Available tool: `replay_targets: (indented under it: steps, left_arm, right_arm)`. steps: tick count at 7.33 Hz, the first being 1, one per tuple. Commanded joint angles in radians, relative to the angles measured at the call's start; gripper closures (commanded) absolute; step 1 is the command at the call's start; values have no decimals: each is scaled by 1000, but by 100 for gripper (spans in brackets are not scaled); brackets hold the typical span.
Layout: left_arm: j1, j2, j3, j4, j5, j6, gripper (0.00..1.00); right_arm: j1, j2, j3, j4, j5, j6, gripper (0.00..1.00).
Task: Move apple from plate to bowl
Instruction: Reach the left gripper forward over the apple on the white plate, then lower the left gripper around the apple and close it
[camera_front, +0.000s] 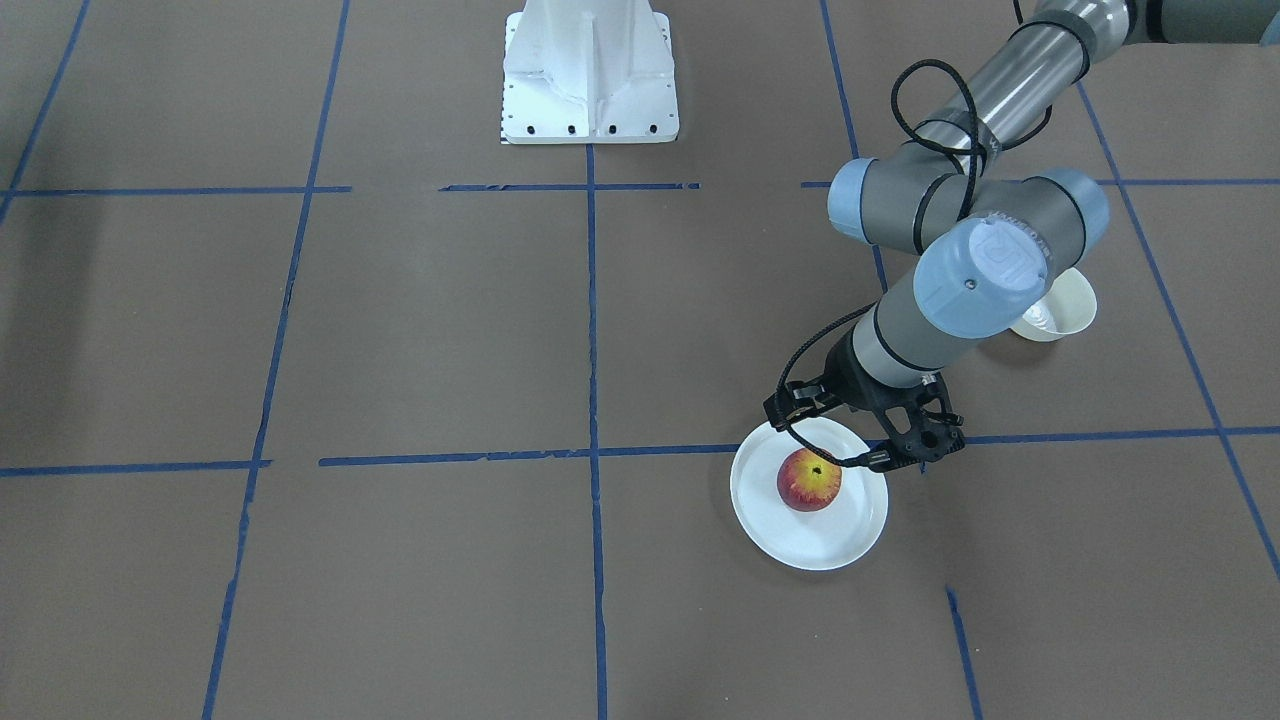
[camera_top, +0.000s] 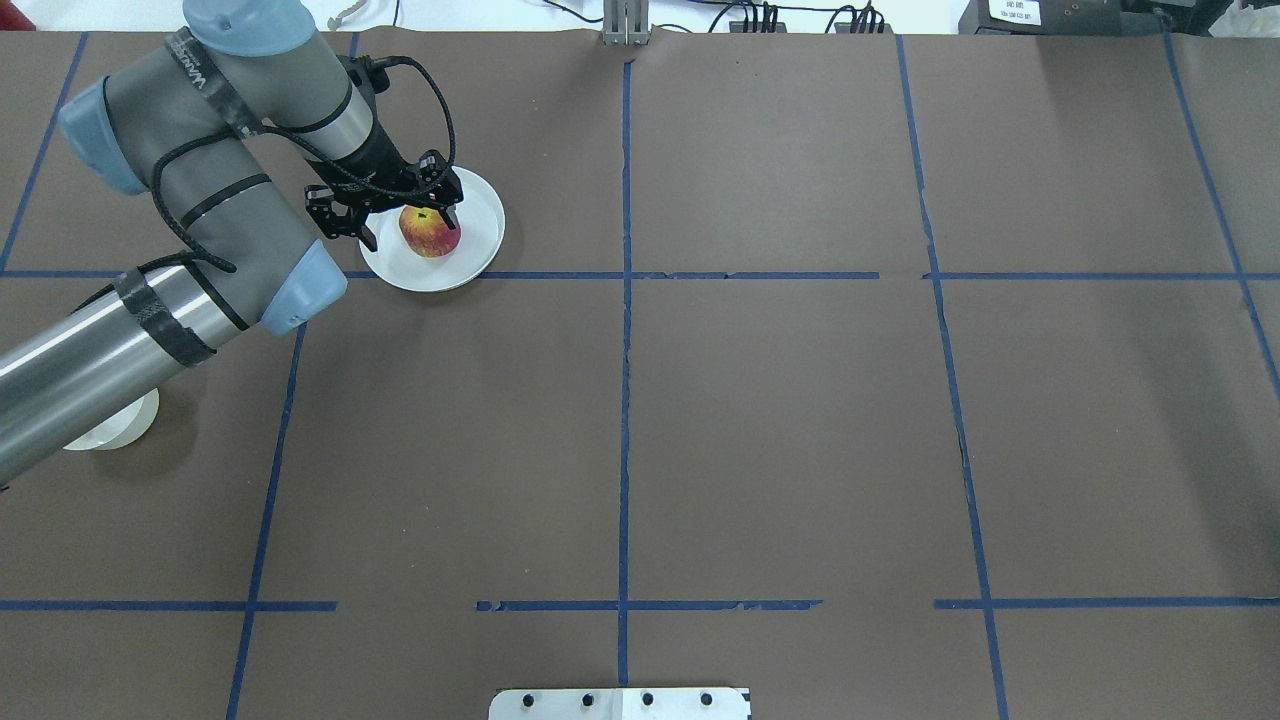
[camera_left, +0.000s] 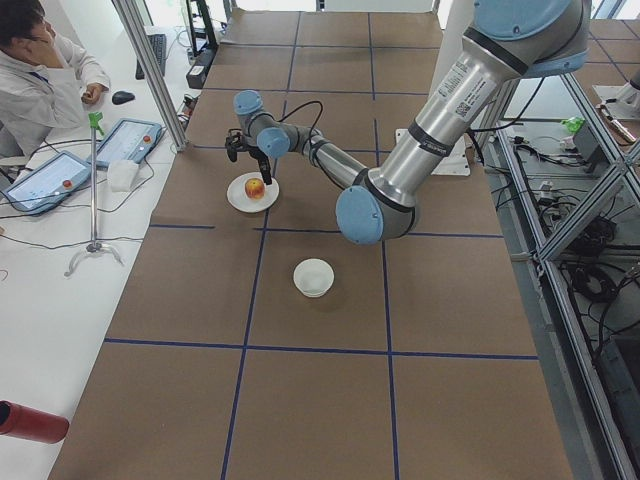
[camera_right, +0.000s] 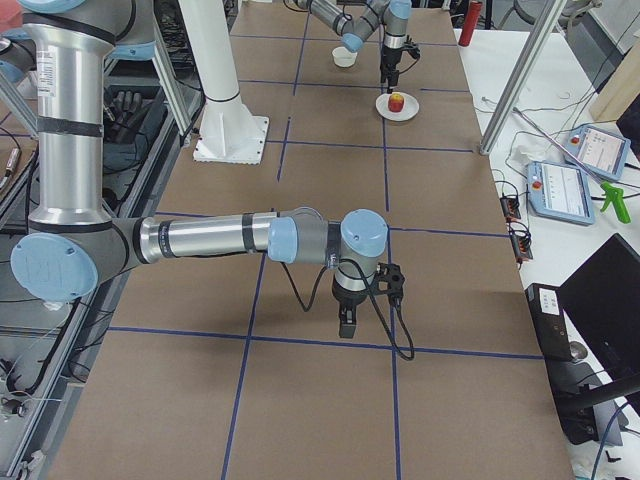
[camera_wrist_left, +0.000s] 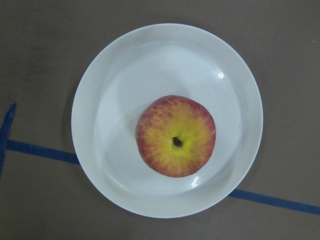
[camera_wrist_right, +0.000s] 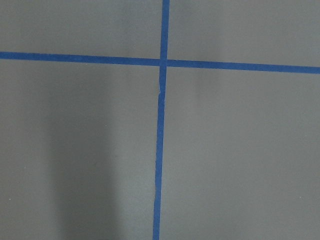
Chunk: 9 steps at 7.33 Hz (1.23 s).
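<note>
The apple (camera_wrist_left: 176, 136) is red with a yellow patch and sits stem up, a little off centre on the white plate (camera_wrist_left: 125, 75). Both also show in the overhead view, the apple (camera_top: 430, 232) on the plate (camera_top: 482, 228) at the far left. My left gripper (camera_top: 410, 225) is open and hovers just above the apple, one finger on either side, not touching it. Its fingers do not show in the left wrist view. The cream bowl (camera_left: 314, 277) stands empty nearer the robot, half hidden under my left arm in the front view (camera_front: 1060, 312). My right gripper (camera_right: 345, 325) points down over bare table far away; it is open.
The table is brown paper with a grid of blue tape lines. The white robot base (camera_front: 590, 75) stands at the middle of the robot's edge. An operator (camera_left: 40, 70) sits beyond the far table edge with tablets (camera_left: 125, 140). A red bottle (camera_left: 30, 420) lies off the table.
</note>
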Motion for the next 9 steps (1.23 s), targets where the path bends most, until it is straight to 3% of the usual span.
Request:
replay_targets:
  steps: [1,5,9]
  left_arm:
    - [1,-11,6,0,38,3,0]
    - [1,-27,49,-1,85,17,0]
    - [21,-83,193,-69,87,6,0]
  right_arm:
    - [0,0,0,0,0,0,0]
    - [0,0,0,0,0,0,0]
    - [0,0,0,0,0,0,0]
